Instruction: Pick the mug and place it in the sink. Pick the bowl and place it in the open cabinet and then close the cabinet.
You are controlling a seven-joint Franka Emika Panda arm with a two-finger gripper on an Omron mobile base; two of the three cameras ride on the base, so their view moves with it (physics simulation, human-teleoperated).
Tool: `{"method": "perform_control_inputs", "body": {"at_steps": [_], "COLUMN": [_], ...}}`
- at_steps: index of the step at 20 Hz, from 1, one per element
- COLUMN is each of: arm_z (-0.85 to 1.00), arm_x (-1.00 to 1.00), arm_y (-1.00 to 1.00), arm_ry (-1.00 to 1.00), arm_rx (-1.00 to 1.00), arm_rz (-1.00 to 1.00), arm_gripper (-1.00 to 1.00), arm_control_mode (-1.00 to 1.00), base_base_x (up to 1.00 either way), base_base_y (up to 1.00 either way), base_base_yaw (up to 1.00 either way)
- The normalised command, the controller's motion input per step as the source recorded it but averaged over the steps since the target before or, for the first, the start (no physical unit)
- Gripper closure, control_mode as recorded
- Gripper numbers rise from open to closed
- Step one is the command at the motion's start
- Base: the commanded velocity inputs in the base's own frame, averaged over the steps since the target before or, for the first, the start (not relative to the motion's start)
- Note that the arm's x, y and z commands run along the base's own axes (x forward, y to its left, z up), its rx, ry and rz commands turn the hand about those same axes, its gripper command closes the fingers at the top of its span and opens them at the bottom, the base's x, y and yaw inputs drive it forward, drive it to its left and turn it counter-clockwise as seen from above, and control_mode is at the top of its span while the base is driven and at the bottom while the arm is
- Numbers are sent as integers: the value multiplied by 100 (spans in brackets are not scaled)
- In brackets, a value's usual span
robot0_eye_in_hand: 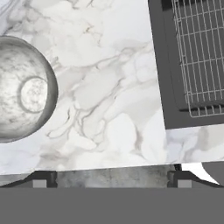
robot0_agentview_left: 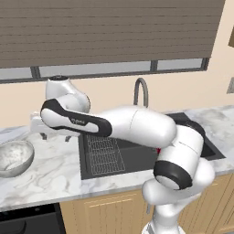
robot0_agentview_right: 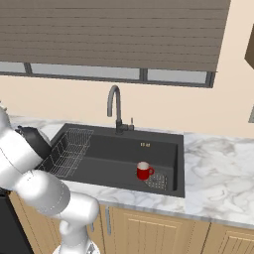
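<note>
1. One mug already stands in the sink; the bowl sits on the tabletop, left of the basin.
2. Gripper fingertips appear spread and empty.
3. Centre one finger over the bowl's rim before descending.

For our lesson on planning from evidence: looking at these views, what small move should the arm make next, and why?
Probably shift the gripper sideways over the bowl. The mug already stands in the sink, while the bowl sits untouched on the counter, off to one side of the open fingers.
</note>
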Motion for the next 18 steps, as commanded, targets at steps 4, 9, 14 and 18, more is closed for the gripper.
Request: {"method": "perform_control_inputs", "body": {"at_steps": [4,9,14,18], "arm_z": [0,-16,-1,14], "arm_x": [6,0,4,19], "arm_y": [13,31,40,28], "arm_ry": [-3,0,-1,0], "arm_rx": [45,23,-7,-11], "arm_rz": [-9,-9,-3,-3], "arm_gripper": [-100,-100,-100,-100], "arm_control_mode": [-100,-100,-100,-100], "base_base_x": [0,0,0,0], "base_base_y": [0,0,0,0], "base_base_yaw": [0,0,0,0]}}
